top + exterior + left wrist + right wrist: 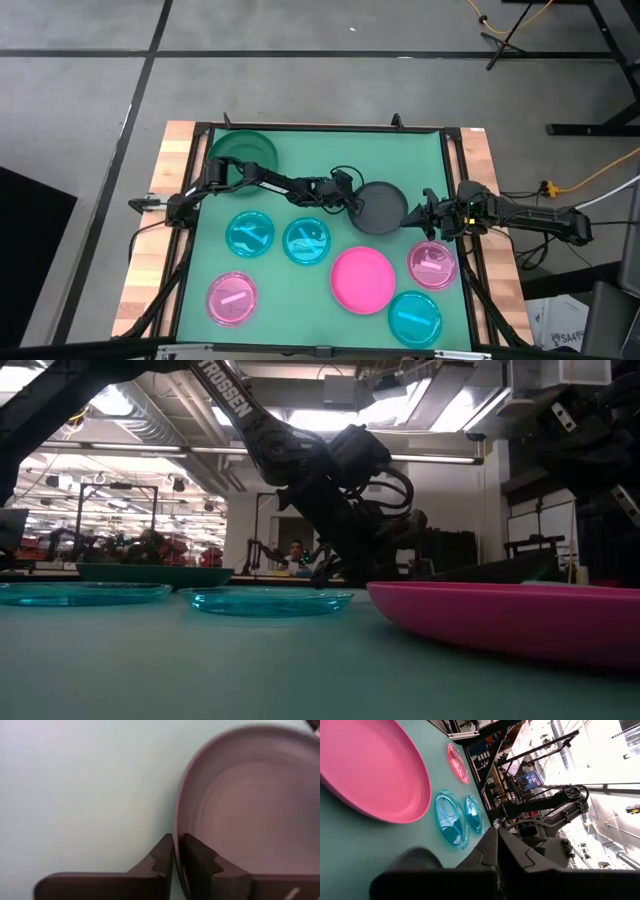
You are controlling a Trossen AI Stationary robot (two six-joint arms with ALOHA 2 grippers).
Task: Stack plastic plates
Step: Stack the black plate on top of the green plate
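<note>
Mid-table, the left gripper (358, 206) has its fingers (162, 855) clamped on the rim of the dark grey plate (384, 207), apparently to carry it toward a stack; the right gripper (427, 213) hovers beside it, fingers pressed together and empty.

Arms: two dark, jointed, slender links.
Left arm (300, 455): white "TROSSEN" lettering, looped black cables.
Right arm (530, 212): black, small lit spots near wrist.
Left gripper fingers (200, 865): dark, angular, stepped edges.
</note>
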